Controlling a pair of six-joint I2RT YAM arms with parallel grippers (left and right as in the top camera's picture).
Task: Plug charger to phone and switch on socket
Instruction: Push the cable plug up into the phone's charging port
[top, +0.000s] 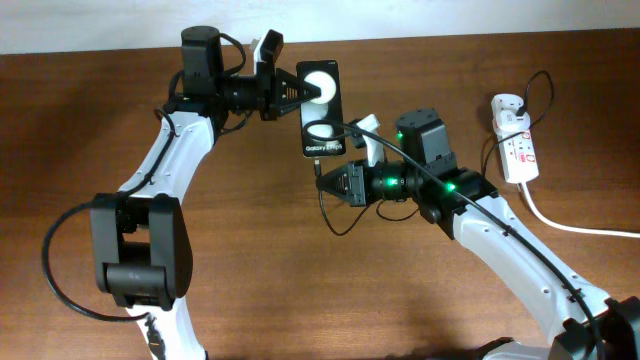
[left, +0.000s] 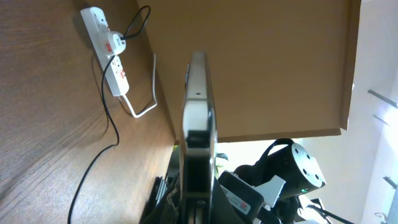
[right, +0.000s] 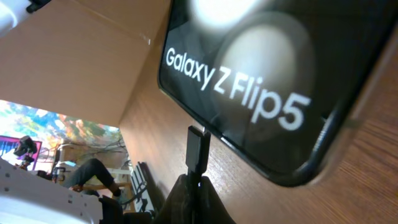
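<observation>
The phone (top: 322, 108) is black with two white round spots and white text at its near end. My left gripper (top: 296, 90) is shut on its far left edge; in the left wrist view the phone (left: 198, 124) stands edge-on between the fingers. My right gripper (top: 333, 181) is shut on the charger's black plug tip (right: 197, 149), which touches the phone's bottom edge (right: 249, 93). The thin black charger cable (top: 335, 225) loops below and runs to the white adapter (top: 505, 105) on the socket (top: 516, 145), a white strip with red-marked switches.
A thick white cord (top: 570, 225) leaves the socket toward the right table edge. The socket also shows in the left wrist view (left: 109, 53). A brown wooden table (top: 300, 290) lies under everything. The white wall runs along the back.
</observation>
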